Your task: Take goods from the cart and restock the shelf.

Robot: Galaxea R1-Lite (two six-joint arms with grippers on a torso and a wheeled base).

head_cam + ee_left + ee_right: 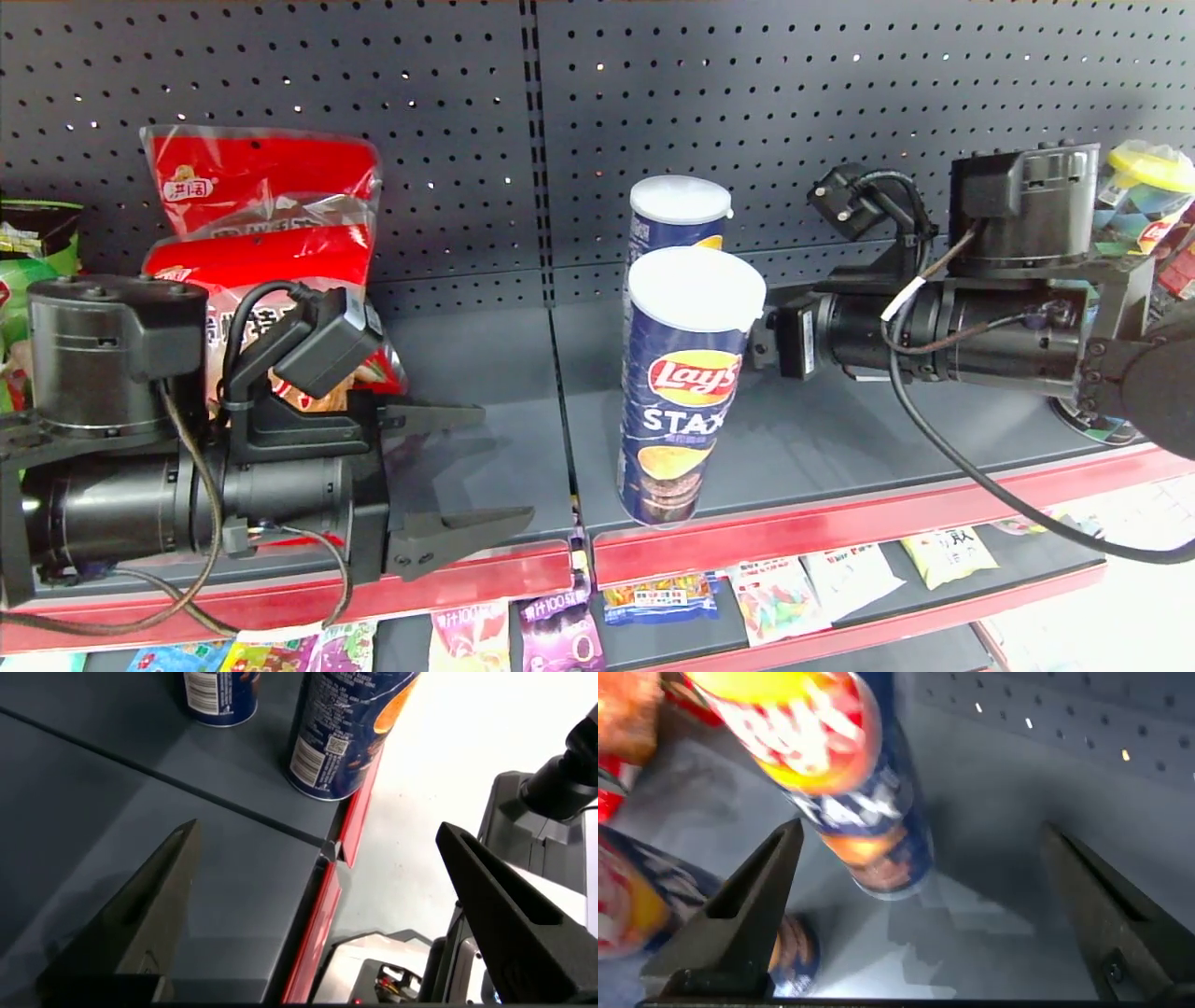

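Chip can (686, 392) stands on shelf (840, 439); right claw (920, 829) and left claw (504, 462) gape apart, empty; next, likely back to the cart.

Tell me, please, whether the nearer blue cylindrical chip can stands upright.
Upright: the nearer blue cylindrical chip can rests on its base, white lid uppermost.

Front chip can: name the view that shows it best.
Head view: the front chip can stands whole, lid to base, at the shelf's front edge. The left wrist view catches its lower part and base. The right wrist view blurs and crops two cans; which is the front one I cannot tell.
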